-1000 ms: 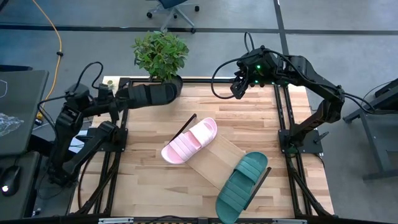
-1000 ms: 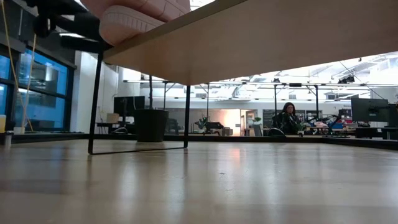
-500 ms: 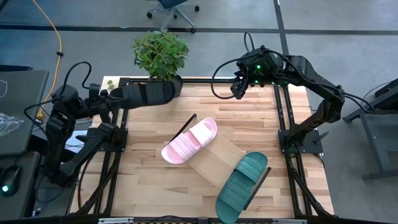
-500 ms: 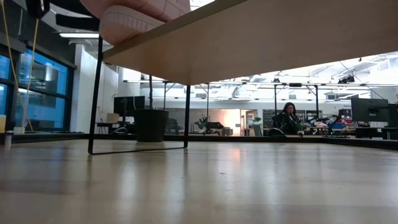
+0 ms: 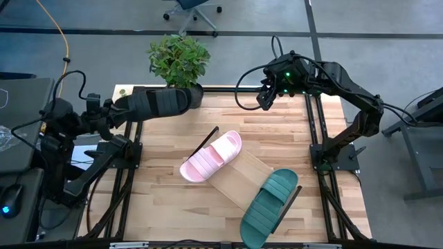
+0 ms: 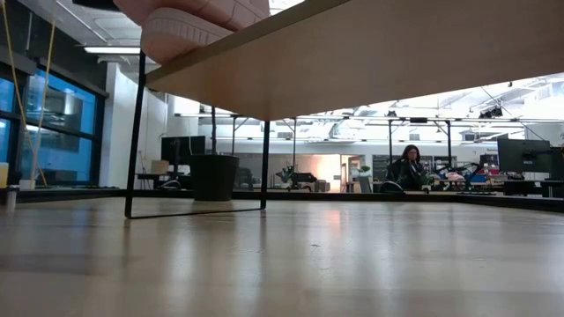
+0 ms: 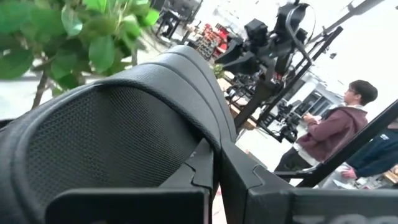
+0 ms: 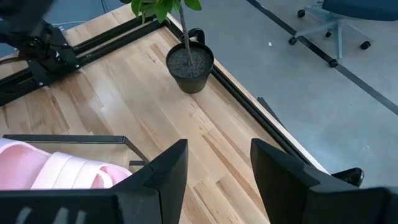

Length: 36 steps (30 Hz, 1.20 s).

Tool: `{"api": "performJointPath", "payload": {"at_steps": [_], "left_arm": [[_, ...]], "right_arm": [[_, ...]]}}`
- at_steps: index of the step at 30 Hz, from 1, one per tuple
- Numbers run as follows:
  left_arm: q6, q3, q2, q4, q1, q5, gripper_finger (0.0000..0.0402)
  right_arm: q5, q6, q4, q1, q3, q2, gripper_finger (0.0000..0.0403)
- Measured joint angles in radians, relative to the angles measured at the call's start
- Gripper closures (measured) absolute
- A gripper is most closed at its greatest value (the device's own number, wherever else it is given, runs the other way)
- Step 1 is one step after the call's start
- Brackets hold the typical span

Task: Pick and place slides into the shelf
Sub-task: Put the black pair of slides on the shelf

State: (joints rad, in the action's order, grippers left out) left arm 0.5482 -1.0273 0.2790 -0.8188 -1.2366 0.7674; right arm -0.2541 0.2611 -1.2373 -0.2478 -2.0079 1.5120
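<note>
The black slide (image 5: 158, 102) hangs in the air over the table's far left corner, my left gripper (image 5: 119, 108) shut on it; in the left wrist view the black slide (image 7: 124, 118) fills the picture above the left gripper (image 7: 214, 183). The pink slide (image 5: 211, 156) lies sole down on the far end of the slanting wooden shelf (image 5: 241, 178). The teal slide (image 5: 270, 206) lies on the shelf's near end. My right gripper (image 5: 265, 97) hangs open above the far right of the table, touching nothing. My left gripper holds the black slide by its left end (image 5: 128, 106), pinched between the two fingers (image 7: 186, 199). The fingers come level from the table's left side, along the slide. The slide sticks out level toward the right, lifted clear of the table. The exact spot is hidden by the slide.
A potted plant (image 5: 178, 61) stands at the far edge right behind the black slide; the right wrist view shows its pot (image 8: 189, 65). Black frame rails (image 5: 315, 124) run along the table's sides. People are in the room beyond.
My left gripper has drawn back toward the table's left edge and risen, carrying the black slide with it; the slide stays level and clear of the table.
</note>
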Motion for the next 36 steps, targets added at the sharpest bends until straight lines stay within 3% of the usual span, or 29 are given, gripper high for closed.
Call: {"api": "performJointPath", "payload": {"at_steps": [17, 36], "left_arm": [[0.011, -0.120, 0.029, 0.010, 0.000, -0.081, 0.0401], [-0.028, -0.297, 0.204, 0.064, 0.000, -0.107, 0.0401]], "right_arm": [[0.000, 0.000, 0.000, 0.000, 0.000, 0.000, 0.0236], [0.004, -0.008, 0.000, 0.000, 0.000, 0.000, 0.0236]]}}
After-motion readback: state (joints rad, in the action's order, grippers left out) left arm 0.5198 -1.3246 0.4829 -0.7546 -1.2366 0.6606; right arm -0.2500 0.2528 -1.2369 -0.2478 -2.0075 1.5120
